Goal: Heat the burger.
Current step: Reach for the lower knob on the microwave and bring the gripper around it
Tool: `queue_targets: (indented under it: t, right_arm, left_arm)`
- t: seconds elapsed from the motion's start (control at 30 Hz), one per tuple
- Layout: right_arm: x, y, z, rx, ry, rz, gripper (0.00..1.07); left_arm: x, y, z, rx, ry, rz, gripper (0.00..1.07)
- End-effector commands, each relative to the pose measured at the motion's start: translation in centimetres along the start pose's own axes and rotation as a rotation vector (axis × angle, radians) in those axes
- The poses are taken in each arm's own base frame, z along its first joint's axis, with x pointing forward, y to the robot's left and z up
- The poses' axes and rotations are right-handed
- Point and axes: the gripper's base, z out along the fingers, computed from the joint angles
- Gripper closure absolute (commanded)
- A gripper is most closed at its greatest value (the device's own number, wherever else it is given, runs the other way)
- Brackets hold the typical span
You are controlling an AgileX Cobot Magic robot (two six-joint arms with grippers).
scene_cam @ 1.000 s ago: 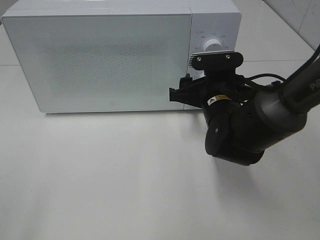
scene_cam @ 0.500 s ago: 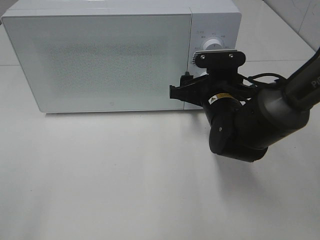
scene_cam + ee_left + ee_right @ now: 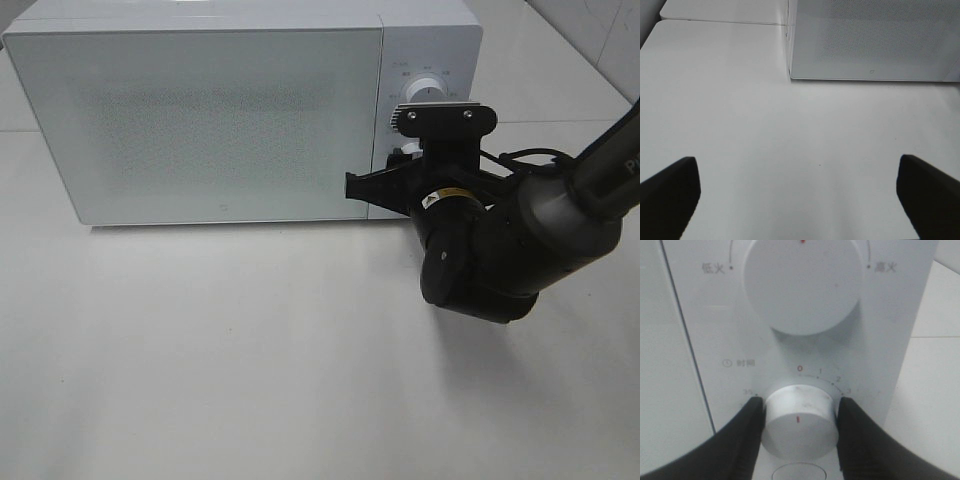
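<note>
Right arm has edged nearer the microwave point(image 3: 200, 120) at the surface's point(image 3: 250, 360) far edge. The right jaws have narrowed and now clamp the timer knob point(image 3: 799, 427) on both sides, its axis pointing straight between them. Left jaws wide apart, holding nothing. Burger not visible; door shut, presumably inside.

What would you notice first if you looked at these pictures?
The big white microwave catches the eye first, standing at the back of the pale table with its door closed. Next comes the black right gripper, pressed up against the microwave's control panel on the right side, with its two fingers pinching the lower timer knob from both sides.
</note>
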Motion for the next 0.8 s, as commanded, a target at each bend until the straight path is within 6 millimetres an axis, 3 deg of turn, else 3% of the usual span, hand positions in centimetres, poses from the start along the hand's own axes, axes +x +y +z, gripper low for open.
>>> queue_targets:
  t: [0.03, 0.23, 0.33, 0.4, 0.43, 0.5, 0.53, 0.57, 0.6, 0.73, 0.8]
  right_arm:
    - [-0.2, 0.9, 0.1, -0.071, -0.012, -0.022, 1.04]
    - [-0.3, 1.3, 0.0, -0.118, -0.025, 0.017, 1.07]
    - [-0.6, 1.6, 0.0, -0.156, -0.047, 0.115, 1.07]
    - [-1.0, 1.9, -0.1, -0.200, -0.077, 0.276, 1.06]
    - [-1.0, 1.9, -0.1, -0.200, -0.077, 0.276, 1.06]
    - [-1.1, 2.0, -0.1, -0.222, -0.062, 0.494, 1.06]
    - [-1.1, 2.0, -0.1, -0.222, -0.062, 0.494, 1.06]
    - [-1.1, 2.0, -0.1, -0.230, -0.045, 0.645, 1.06]
    - [-1.1, 2.0, -0.1, -0.230, -0.045, 0.645, 1.06]
    - [-1.4, 2.2, -0.2, -0.278, -0.017, 1.014, 1.06]
    - [-1.4, 2.2, -0.2, -0.282, -0.013, 1.073, 1.06]
  left_arm:
    - [0.1, 0.0, -0.2, -0.004, -0.011, -0.003, 0.06]
    - [0.1, 0.0, -0.2, -0.004, -0.011, -0.003, 0.06]
    - [0.1, 0.0, -0.2, -0.004, -0.011, -0.003, 0.06]
    - [0.1, 0.0, -0.2, -0.004, -0.011, -0.003, 0.06]
    - [0.1, 0.0, -0.2, -0.004, -0.011, -0.003, 0.06]
    - [0.1, 0.0, -0.2, -0.004, -0.011, -0.003, 0.06]
    - [0.1, 0.0, -0.2, -0.004, -0.011, -0.003, 0.06]
    - [0.1, 0.0, -0.2, -0.004, -0.011, -0.003, 0.06]
    - [0.1, 0.0, -0.2, -0.004, -0.011, -0.003, 0.06]
    - [0.1, 0.0, -0.2, -0.004, -0.011, -0.003, 0.06]
    - [0.1, 0.0, -0.2, -0.004, -0.011, -0.003, 0.06]
